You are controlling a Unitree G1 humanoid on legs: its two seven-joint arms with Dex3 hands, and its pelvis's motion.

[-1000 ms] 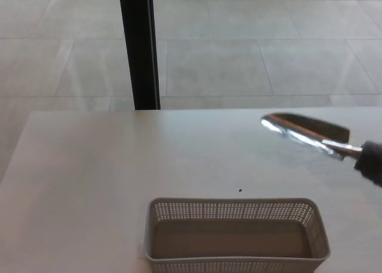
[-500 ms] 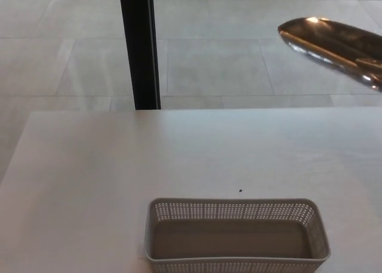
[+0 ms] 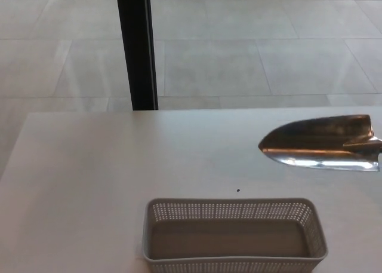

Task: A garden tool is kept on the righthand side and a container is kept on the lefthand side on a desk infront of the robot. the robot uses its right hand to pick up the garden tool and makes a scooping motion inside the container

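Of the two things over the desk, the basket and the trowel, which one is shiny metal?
The trowel blade at the right edge is the shiny one, showing bright reflections. The basket near the front is matte grey with perforated walls.

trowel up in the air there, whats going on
A metal trowel comes in from the right edge, its blade pointing left above the white desk, up and to the right of the basket. What holds it is out of view; no robot hand shows. The perforated basket sits empty at the near edge. The blade is not yet in it.
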